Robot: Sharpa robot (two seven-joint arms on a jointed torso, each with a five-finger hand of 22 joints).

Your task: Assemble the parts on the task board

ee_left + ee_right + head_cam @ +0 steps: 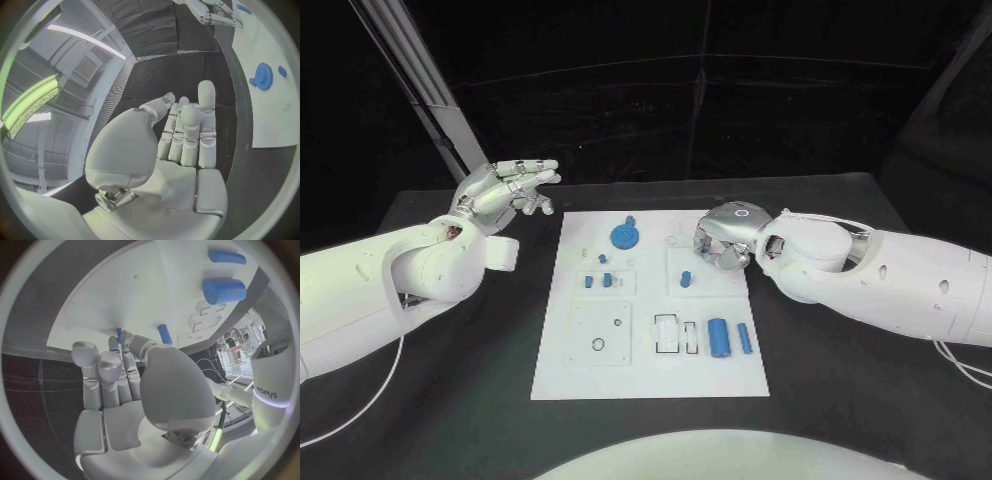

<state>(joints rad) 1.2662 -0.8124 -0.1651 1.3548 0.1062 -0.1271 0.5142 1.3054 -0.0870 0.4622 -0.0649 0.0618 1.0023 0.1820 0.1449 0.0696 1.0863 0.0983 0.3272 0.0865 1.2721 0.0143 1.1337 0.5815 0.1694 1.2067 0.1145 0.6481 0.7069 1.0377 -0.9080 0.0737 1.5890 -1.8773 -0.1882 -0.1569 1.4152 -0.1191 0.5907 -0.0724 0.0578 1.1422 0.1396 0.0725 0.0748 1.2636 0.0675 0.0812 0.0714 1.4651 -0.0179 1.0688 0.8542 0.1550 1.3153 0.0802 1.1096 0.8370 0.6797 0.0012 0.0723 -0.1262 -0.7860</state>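
Task board (651,370): white, centred on tabletop. Blue parts: gear (626,236) near far edge; cylinder (718,338) near right edge. Right hand (721,243), nothing held, fingers loosely apart, positioned over far-right corner; small peg (687,280) to be approached slowly. Left hand (511,187) raised, fingers extended, nothing held.

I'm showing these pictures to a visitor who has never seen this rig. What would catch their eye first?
Most likely the white task board in the middle of the black table, dotted with blue parts: a blue gear at its far end and a thick blue cylinder near its right front corner. Next, the two hands: the left hand raised off the board's far left corner, holding nothing, and the right hand over the board's right edge.
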